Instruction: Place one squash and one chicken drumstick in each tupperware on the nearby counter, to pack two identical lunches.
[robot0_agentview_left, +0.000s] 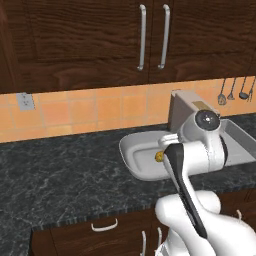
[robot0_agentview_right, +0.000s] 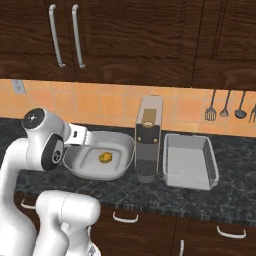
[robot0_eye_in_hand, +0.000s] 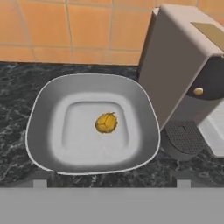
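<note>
The gripper (robot0_eye_in_hand: 111, 183) hangs above the counter (robot0_eye_in_hand: 17, 113) with its jaws spread wide and nothing between them; in the hand view its two finger tips (robot0_eye_in_hand: 40, 183) show far apart at the bottom edge, one on each side of the white tub (robot0_eye_in_hand: 41, 113). That round white tub sits directly ahead of and below the fingers. In the flat middle of the tub lies a small knobbly yellow squash (robot0_eye_in_hand: 106, 123), well clear of both finger tips and not touched by either. It lies roughly on the line midway between the two tips.

In the right base view the same squash (robot0_agentview_right: 105, 157) rests in the tub (robot0_agentview_right: 120, 145), just beyond the arm's wrist. In the left base view a bit of the squash (robot0_agentview_left: 159, 157) peeks out beside the arm, inside the tub (robot0_agentview_left: 132, 150).

Beyond the tub, to the gripper's right, stands a grey coffee machine (robot0_agentview_right: 148, 137), close beside the tub's rim. Past it on the far side lies the grey rectangular tray (robot0_agentview_right: 190, 161), well apart from the gripper.
</note>
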